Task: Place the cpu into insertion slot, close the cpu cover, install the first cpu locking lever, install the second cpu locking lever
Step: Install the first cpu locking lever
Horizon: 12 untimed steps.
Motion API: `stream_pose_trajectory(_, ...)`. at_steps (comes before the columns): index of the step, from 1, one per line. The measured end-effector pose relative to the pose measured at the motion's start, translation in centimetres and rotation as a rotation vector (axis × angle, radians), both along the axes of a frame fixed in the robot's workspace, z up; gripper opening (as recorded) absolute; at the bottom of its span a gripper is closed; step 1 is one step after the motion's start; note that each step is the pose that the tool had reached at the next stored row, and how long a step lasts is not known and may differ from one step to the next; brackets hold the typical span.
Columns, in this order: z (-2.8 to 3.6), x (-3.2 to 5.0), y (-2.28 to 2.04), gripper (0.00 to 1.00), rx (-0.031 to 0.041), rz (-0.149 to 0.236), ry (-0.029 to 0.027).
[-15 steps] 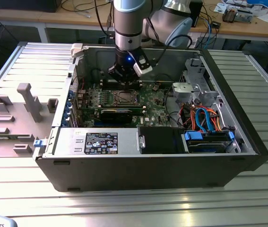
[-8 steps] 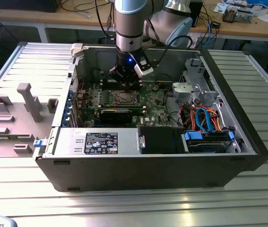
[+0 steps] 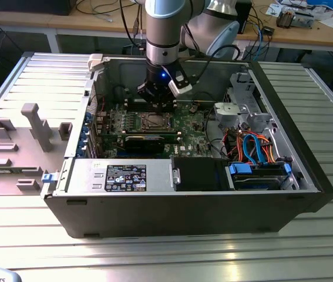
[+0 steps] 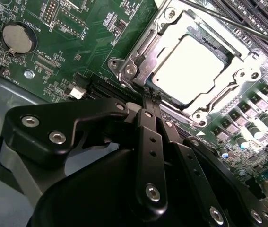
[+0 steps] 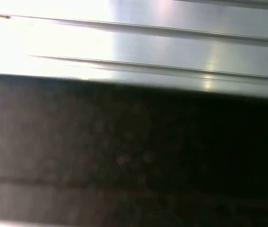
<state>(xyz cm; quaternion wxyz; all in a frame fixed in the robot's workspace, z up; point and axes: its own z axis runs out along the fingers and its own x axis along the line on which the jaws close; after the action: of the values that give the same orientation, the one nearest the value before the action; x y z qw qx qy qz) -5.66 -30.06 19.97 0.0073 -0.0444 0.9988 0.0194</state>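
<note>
The cpu [image 4: 194, 66] lies flat in the insertion slot [image 4: 221, 56], its pale silvery top facing up inside the socket's metal rim. The cpu cover [image 4: 240, 78], a thin silvery frame, lies down around it, and the chip shows through the frame's square opening. A thin metal lever [image 4: 228, 21] runs along one side of the socket. In the second wrist view the gripper [image 4: 151, 97] sits at the socket's edge with its black fingers [image 4: 145, 124] clenched together, their tips right at the frame's rim; whether they press on it I cannot tell. The socket sits on the green circuit board [image 4: 77, 52], which also carries a round coin battery [image 4: 15, 39]. In the exterior view the gripper [image 3: 157, 107] hangs over the socket [image 3: 154, 121] inside the open computer case [image 3: 184, 217], which rests on a ribbed metal surface [image 3: 166, 258]. A grey parts holder [image 3: 19, 147] lies on the exterior view's left.
</note>
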Motion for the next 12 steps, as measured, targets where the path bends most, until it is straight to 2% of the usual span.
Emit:
stream_pose_trajectory(5,0.14,0.01,0.23,0.11,0.0008,0.000,-0.0003)
stream_pose_trajectory(8,0.64,0.00,0.26,0.11,0.0007,0.000,-0.0001)
stream_pose_trajectory(10,0.75,0.00,0.12,0.11,0.0006,0.000,-0.0001)
stream_pose_trajectory(12,0.76,0.00,-0.30,0.11,0.0005,0.000,-0.0001)
